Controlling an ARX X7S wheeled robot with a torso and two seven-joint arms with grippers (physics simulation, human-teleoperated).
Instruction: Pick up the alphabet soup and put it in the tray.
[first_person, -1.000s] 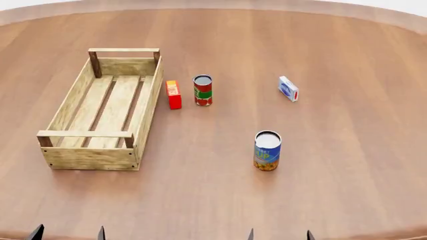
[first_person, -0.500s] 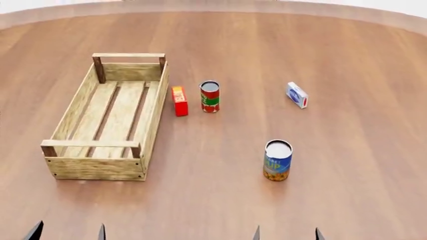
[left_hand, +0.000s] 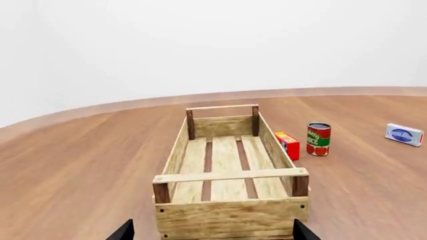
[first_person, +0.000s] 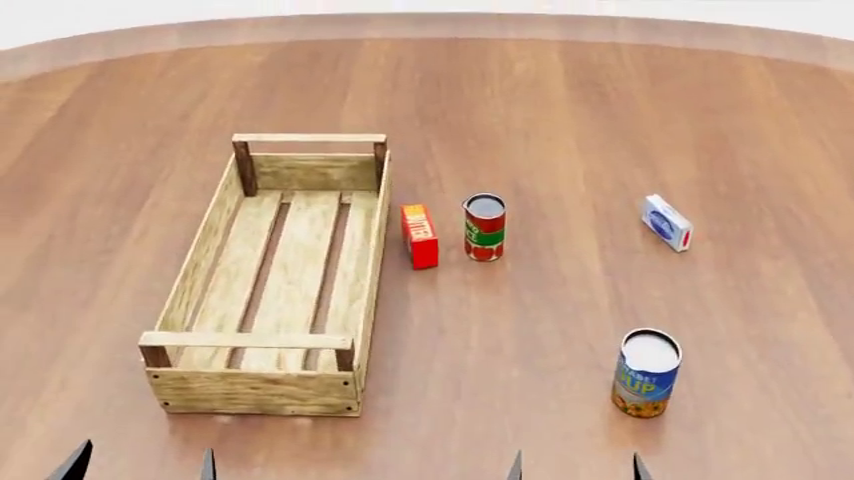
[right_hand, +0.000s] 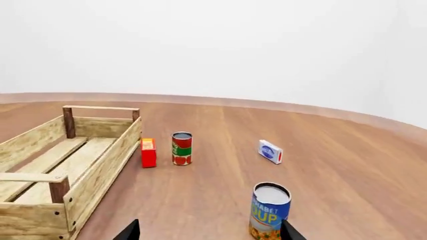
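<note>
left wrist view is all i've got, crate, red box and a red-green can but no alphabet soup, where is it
Observer: The alphabet soup stands upright on the table, right of the tray and nearer the robot than the red and green can.
Operator: anything holding it
Observer: No. The right gripper is open and short of the can, with nothing between its jaws.

round wooden table (first_person: 561, 110); plain white wall (right_hand: 213, 45)
</note>
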